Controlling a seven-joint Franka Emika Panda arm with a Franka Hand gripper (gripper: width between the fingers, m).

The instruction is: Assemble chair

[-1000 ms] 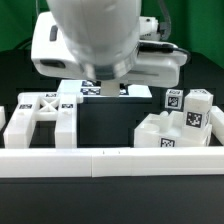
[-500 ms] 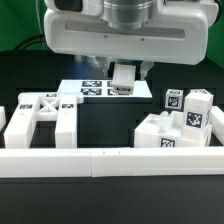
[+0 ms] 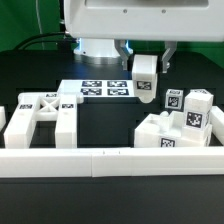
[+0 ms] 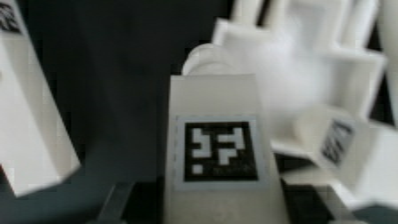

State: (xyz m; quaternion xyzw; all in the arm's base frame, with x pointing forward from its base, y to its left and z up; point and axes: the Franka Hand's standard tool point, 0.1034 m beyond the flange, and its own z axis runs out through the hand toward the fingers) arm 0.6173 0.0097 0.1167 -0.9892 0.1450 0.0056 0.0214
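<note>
Since half a second ago the gripper point(image 3: 146, 60) has gone toward the exterior view's right, and the white post point(image 3: 145, 80) has gone with it. Before, both were over the marker board point(image 3: 97, 88); now they are at its right edge. The gripper is closed on the white post: its two dark fingers point(image 3: 166, 55) press the upper part from both sides. The post hangs upright above the black table point(image 3: 105, 125) and does not touch it. In the wrist view the same post fills the middle, with its square tag facing the camera. Other chair parts lie on the table: an open frame point(image 3: 40, 115) at the exterior view's left, and a group of blocks point(image 3: 175, 128) at the right, near the held post. A long border rail point(image 3: 110, 160) runs along the front.
</note>
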